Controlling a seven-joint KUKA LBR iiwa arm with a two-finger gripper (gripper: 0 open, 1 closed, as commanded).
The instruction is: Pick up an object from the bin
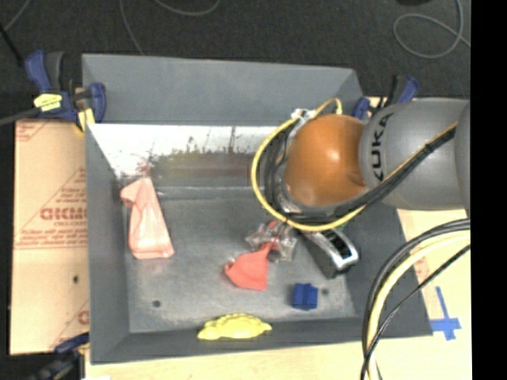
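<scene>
Gripper [272, 240] is parked right at the 1 o'clock corner of the floppy red lump [248, 272] near the middle of the bin [107, 236], I'd guess because that raised corner is the easiest bit to pinch. Honestly can't tell if it's clamped or loose. Blue block [303, 295] sits just clear at the lump's 4 o'clock.

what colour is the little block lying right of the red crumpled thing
Blue. The camera view shows the little block best, lying on the bin floor.
</scene>
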